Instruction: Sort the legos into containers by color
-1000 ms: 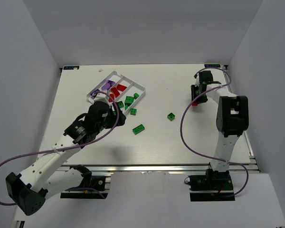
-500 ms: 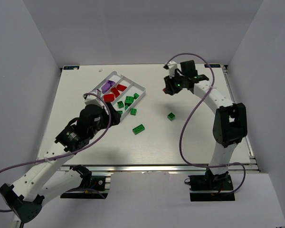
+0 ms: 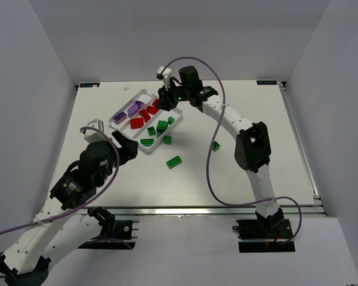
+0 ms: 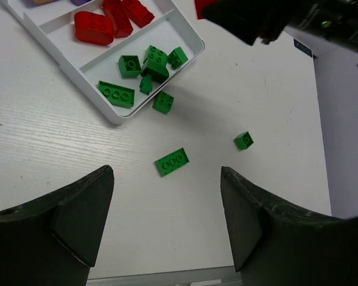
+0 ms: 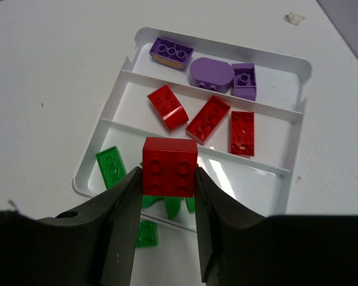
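The white three-compartment tray (image 3: 180, 111) lies at the table's far left. It holds purple bricks (image 5: 212, 70), red bricks (image 5: 207, 119) and green bricks (image 5: 112, 165), one colour per compartment. My right gripper (image 3: 165, 98) is shut on a red square brick (image 5: 169, 167) and holds it above the tray's right end (image 5: 298, 113). My left gripper (image 3: 124, 148) is open and empty (image 4: 167, 220), above the table near the tray's front. Loose green bricks lie on the table: a long one (image 3: 174, 161), a small one (image 3: 215, 146) and one beside the tray (image 3: 167, 140).
In the left wrist view the tray's corner (image 4: 194, 44) is at upper left, with the long green brick (image 4: 172, 161) and the small one (image 4: 244, 140) beyond the fingers. The right arm (image 3: 227, 119) stretches across the table's middle. Grey walls enclose the table.
My right arm has swung from the far right across to above the tray, carrying the red brick. My left arm has risen a little and shifted slightly left.
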### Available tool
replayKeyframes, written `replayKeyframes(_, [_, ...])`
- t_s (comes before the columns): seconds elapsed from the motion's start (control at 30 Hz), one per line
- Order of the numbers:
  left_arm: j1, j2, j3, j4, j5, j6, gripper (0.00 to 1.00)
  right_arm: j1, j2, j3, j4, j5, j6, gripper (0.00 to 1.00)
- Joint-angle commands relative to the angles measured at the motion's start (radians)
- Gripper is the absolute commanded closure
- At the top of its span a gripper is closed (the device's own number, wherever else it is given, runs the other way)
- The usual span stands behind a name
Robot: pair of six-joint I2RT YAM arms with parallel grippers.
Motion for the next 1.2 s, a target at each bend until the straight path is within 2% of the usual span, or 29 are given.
replayKeyframes(0.0, [0.0,-0.024,0.035,-0.053,-0.063,-0.032,0.18,0.039,0.061,0.048,0.131,0.035,0.101,1.0])
replayKeyframes(0.3, [0.0,-0.027,0.058,-0.082,-0.121,-0.036,0.15,0.094,0.245,0.104,0.456,0.258,0.227,1.0])
replayKeyframes(0.57, [0.0,-0.01,0.059,-0.088,-0.127,-0.036,0.13,0.115,0.36,0.151,0.507,0.345,0.226,0.99])
replayKeyframes(0.63, [0.0,-0.007,0.059,-0.085,-0.132,-0.035,0.12,0.115,0.371,0.146,0.516,0.362,0.215,0.89])
replayKeyframes(0.8, [0.0,0.002,0.061,-0.078,-0.133,-0.032,0.11,0.112,0.38,0.126,0.534,0.396,0.171,0.73])
replayKeyframes(0.9, [0.001,0.011,0.061,-0.07,-0.127,-0.027,0.11,0.112,0.377,0.115,0.534,0.402,0.152,0.52])
replayKeyframes(0.93, [0.0,0.019,0.059,-0.058,-0.121,-0.024,0.1,0.109,0.376,0.111,0.537,0.402,0.146,0.41])
replayKeyframes(1.03, [0.0,0.043,0.056,-0.026,-0.077,-0.003,0.09,0.105,0.367,0.108,0.531,0.39,0.129,0.31])
replayKeyframes(1.17, [0.0,0.096,0.062,0.017,-0.001,0.028,0.1,0.088,0.336,0.111,0.504,0.356,0.12,0.23])
